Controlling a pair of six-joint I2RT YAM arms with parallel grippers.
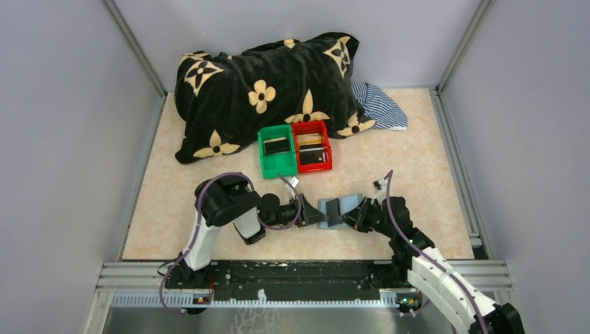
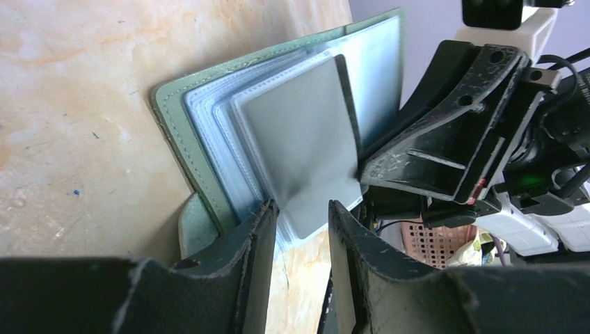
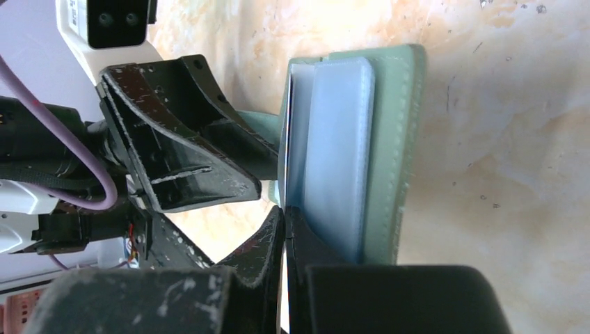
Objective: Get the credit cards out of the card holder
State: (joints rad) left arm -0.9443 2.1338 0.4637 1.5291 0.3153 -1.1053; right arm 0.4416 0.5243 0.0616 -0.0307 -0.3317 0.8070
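No text, label or number can be read anywhere.

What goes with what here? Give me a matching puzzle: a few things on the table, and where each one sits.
Things: 1 card holder; 2 green bin; 3 red bin; 4 striped cloth.
Places: a, back right, beside the blanket; b, left of its twin; c, in front of both bins; d, right of its twin.
Pairs: 1c, 2b, 3d, 4a.
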